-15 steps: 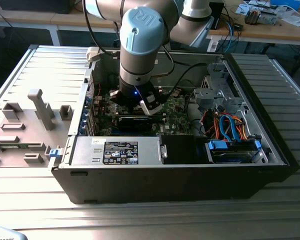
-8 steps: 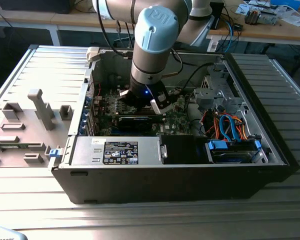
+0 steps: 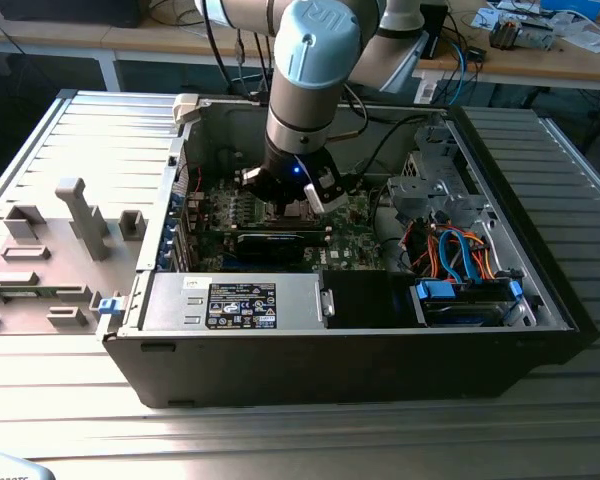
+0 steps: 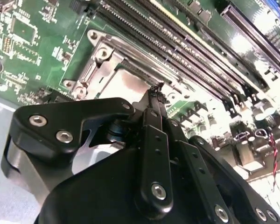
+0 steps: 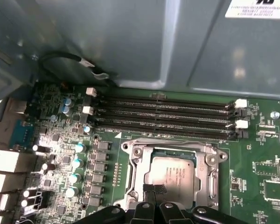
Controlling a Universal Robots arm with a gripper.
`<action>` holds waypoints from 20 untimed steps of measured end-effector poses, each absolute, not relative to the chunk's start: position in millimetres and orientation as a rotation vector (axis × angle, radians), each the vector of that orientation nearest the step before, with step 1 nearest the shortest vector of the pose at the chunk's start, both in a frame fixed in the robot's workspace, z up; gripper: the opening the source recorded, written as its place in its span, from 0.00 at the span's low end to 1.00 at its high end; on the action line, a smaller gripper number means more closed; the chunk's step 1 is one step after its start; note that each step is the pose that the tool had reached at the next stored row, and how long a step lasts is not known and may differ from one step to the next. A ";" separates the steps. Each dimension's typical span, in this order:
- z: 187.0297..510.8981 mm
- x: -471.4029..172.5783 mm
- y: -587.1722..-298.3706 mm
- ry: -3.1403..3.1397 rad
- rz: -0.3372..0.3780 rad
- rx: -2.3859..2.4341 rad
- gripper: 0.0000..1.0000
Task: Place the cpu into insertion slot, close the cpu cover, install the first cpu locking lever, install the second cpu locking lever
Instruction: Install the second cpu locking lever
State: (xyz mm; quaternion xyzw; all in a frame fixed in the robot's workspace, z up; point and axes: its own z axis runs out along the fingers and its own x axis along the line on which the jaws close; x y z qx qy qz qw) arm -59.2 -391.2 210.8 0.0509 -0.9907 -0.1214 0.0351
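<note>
In the first wrist view the cpu (image 5: 170,173), a silvery square chip, sits in the insertion slot (image 5: 129,184) on the green board. The cpu cover (image 5: 206,161), a metal frame with a square window, lies flat around the chip. My gripper (image 5: 154,190) is shut, its black tips pressed together at the edge of the chip nearest the camera, with nothing visible between them. The second wrist view has the gripper (image 4: 156,89) low over the cpu (image 4: 129,84), with the cpu cover (image 4: 100,53) beyond it. In the exterior view the gripper (image 3: 298,200) reaches down inside the open computer case.
Long black memory slots (image 5: 168,116) run beside the socket, below the grey case wall (image 5: 130,42). A row of capacitors (image 5: 77,163) stands on the other side. A labelled grey power supply (image 3: 240,303) and coloured cables (image 3: 450,250) crowd the case near the arm.
</note>
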 end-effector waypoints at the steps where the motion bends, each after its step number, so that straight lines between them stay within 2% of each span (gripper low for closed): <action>1: 214.1 -59.2 -390.0 -3.045 -0.366 0.156 0.11; 16: 248.5 -57.9 -378.1 -3.050 -0.266 0.152 0.11; 20: 248.5 -55.4 -368.5 -3.047 -0.161 0.146 0.11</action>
